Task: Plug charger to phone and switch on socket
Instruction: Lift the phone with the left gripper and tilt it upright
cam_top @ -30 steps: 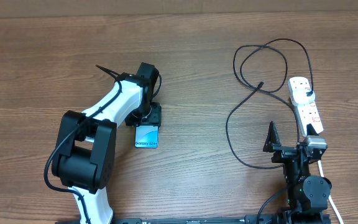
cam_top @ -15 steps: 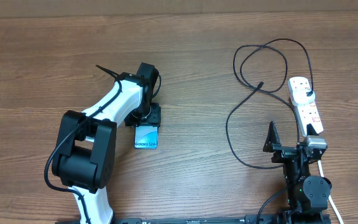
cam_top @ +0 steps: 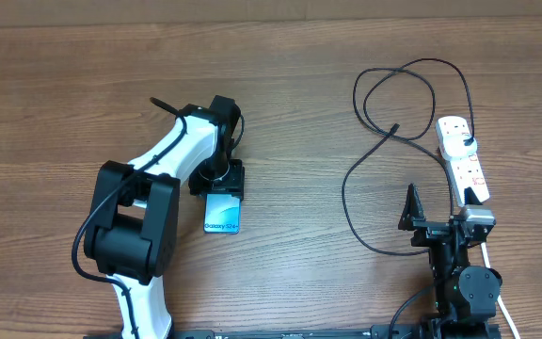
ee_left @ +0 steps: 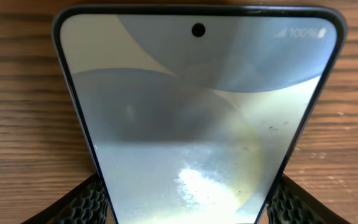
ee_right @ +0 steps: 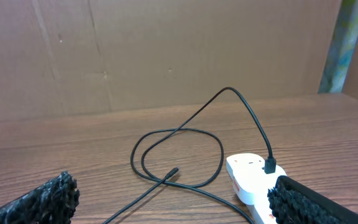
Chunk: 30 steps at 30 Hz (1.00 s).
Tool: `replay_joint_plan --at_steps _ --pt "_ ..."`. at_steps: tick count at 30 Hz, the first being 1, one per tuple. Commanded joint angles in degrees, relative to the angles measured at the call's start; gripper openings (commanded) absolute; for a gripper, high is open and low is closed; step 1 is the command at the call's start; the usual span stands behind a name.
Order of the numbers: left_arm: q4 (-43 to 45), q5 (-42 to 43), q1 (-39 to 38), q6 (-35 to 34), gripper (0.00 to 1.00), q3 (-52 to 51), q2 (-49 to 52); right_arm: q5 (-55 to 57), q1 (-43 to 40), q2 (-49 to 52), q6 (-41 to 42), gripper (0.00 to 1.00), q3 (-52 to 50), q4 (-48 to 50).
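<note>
The phone (cam_top: pixel 222 214) lies flat on the wooden table, left of centre, with its light blue screen up. My left gripper (cam_top: pixel 220 185) is shut on its far end; in the left wrist view the phone (ee_left: pixel 197 106) fills the frame between the two fingers (ee_left: pixel 191 208). The charger (cam_top: pixel 384 89) lies in loops at the right, its plug tip (cam_top: pixel 395 128) free on the table, also in the right wrist view (ee_right: pixel 174 170). The white socket (cam_top: pixel 463 160) holds the charger's black plug (ee_right: pixel 270 165). My right gripper (cam_top: pixel 440 218) is open and empty, near the socket's front end.
The socket's near end (ee_right: pixel 247 177) sits beside my right finger. A brown cardboard wall (ee_right: pixel 166 50) stands behind the table. The white lead (cam_top: pixel 497 273) runs from the socket toward the front edge.
My left gripper and the phone have shifted a little toward the front of the table. The right arm, the charger and the socket have not moved.
</note>
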Motion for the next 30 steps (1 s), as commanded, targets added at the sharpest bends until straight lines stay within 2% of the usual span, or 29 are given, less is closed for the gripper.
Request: replay_joint_plan --at_steps 1,15,30 --pt "-1.0 6.6 0.0 2.9 0.34 3.6 1.0 0.3 -0.4 -0.6 -0.1 1.0 -0.5 0.2" --pt "-0.3 25.4 0.1 10.1 0.32 5.3 1.0 0.3 -0.4 -0.6 -0.1 1.0 -0.5 0.2" --pt "9.3 59.8 0.1 11.6 0.31 5.3 1.0 0.3 -0.4 -0.6 -0.1 1.0 -0.5 0.2"
